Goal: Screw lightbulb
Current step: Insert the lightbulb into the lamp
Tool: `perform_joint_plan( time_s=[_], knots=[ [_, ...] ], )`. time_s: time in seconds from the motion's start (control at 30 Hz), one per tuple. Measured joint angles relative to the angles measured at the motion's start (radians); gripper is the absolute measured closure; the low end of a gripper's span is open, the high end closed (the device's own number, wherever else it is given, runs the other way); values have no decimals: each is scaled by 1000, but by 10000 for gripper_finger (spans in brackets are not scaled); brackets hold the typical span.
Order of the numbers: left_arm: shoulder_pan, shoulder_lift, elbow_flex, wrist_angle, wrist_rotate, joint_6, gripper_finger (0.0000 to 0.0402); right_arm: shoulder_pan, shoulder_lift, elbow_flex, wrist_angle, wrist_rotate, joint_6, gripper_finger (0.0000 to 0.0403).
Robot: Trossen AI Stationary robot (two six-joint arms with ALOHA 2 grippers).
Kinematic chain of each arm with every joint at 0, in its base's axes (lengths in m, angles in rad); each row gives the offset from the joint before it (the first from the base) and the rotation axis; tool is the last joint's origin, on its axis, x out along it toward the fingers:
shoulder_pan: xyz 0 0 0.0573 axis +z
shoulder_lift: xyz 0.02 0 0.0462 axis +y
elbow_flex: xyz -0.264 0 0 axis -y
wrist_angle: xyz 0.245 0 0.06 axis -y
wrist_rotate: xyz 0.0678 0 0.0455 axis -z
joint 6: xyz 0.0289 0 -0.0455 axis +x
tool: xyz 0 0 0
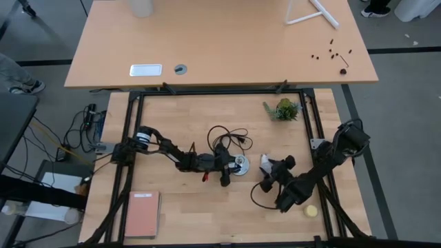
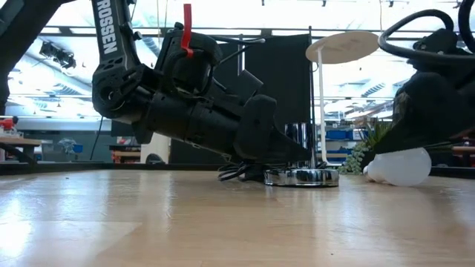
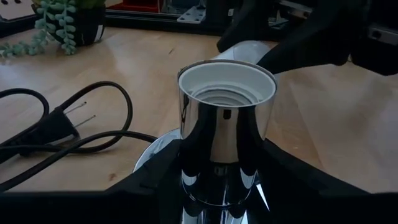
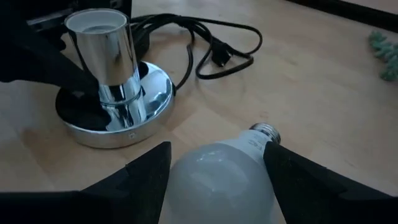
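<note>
I see the bulb (image 4: 217, 171), matte white, pear-shaped, grey threaded end, lying on the pale wood bench (image 4: 323, 93), pinched in the right gripper (image 4: 214, 180) jaws. Beyond it, the left gripper (image 3: 217, 186) jaws clasp the chrome socket (image 4: 115, 74); black cord (image 4: 211, 46) coils behind, then a plant (image 1: 284, 109).

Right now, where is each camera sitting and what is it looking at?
High view: above the table, looking straight down; both arms show.
Low view: at tabletop height, looking across; the left arm fills the left, the lightbulb lies right.
Left wrist view: on the left arm, facing the socket; its dark fingers flank the base.
Right wrist view: on the right arm; its jaws flank the lightbulb.
Shared: both wrist views show the socket and black cord.
</note>
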Motion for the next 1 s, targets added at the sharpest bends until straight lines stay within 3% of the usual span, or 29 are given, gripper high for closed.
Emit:
perform_joint_plan(
  time_s=[0.23, 0.43, 0.6, 1.0],
  knots=[
    [0, 0, 0, 0, 3, -9, 212, -1, 17, 0, -24, -25, 39, 111],
    [0, 0, 0, 0, 7, -9, 212, 0, -12, -5, -64, -180, -5, 46],
    [0, 0, 0, 1, 8, -3, 212, -4, -8, -7, -69, -166, 6, 6],
    [0, 0, 0, 1, 8, 0, 212, 36, -8, -150, 111, -69, 112, 63]
  ],
)
